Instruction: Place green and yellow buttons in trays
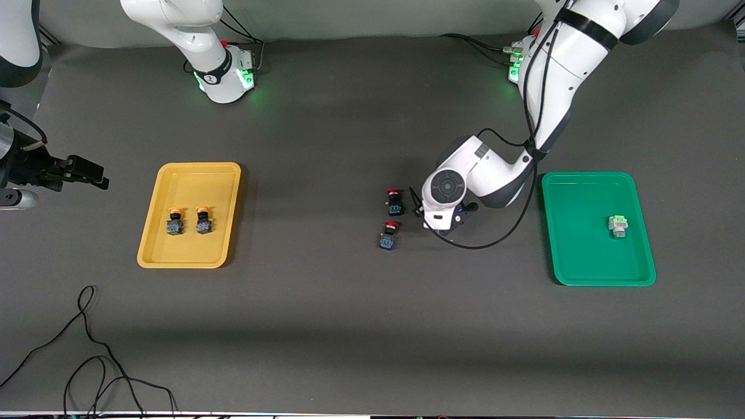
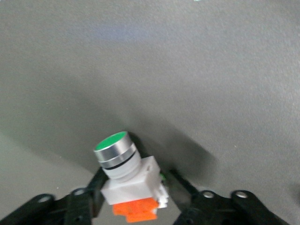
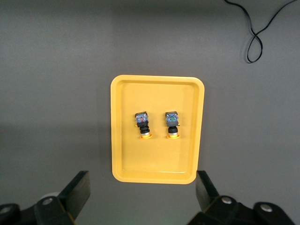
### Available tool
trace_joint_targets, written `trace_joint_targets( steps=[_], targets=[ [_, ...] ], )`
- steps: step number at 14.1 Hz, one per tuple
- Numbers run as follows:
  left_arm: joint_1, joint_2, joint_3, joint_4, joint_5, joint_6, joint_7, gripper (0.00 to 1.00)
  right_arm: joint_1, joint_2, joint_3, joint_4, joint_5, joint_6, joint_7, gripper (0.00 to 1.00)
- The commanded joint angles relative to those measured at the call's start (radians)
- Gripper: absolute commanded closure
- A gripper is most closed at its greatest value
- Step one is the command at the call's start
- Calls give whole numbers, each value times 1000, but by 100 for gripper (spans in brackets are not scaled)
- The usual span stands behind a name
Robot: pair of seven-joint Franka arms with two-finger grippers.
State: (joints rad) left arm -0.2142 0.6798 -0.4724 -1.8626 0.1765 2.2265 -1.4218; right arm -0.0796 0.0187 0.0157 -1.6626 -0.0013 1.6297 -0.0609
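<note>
The yellow tray holds two yellow-capped buttons side by side; the right wrist view shows the tray and both buttons. The green tray holds a pale-green button. My left gripper is low over the table beside the red buttons. In the left wrist view it is closing on a round green-capped button with a white body and orange base. My right gripper is open and empty, up at the right arm's end of the table.
Two red-capped black buttons lie mid-table beside my left gripper. A loose black cable curls on the table near the front camera at the right arm's end; it also shows in the right wrist view.
</note>
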Motion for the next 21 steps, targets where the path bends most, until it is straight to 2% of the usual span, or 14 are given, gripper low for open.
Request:
trace_joint_targets(
  steps=[1, 5, 10, 11, 14, 18, 21],
  targets=[
    [-16, -11, 14, -7, 24, -15, -6, 100, -5, -23, 10, -12, -22, 1, 27, 0],
    [-4, -101, 12, 13, 72, -148, 153, 100, -3, -25, 10, 0, -22, -1, 27, 0],
    [79, -310, 1, 58, 55, -390, 574, 100, -3, -25, 10, 11, -19, -51, 27, 0],
    [100, -351, 8, 60, 54, -421, 700, 100, -3, -25, 10, 11, -19, -53, 26, 0],
    [258, -413, 3, 74, 37, -511, 993, 100, -3, -13, 10, 30, -16, -53, 29, 0],
    [453, -454, 11, 57, 35, -533, 1344, 100, -3, -5, 10, 41, -12, -53, 29, 0],
    [551, -451, 12, -35, 38, -421, 1461, 100, -5, -6, 10, 46, -12, -53, 23, 0]
  ],
)
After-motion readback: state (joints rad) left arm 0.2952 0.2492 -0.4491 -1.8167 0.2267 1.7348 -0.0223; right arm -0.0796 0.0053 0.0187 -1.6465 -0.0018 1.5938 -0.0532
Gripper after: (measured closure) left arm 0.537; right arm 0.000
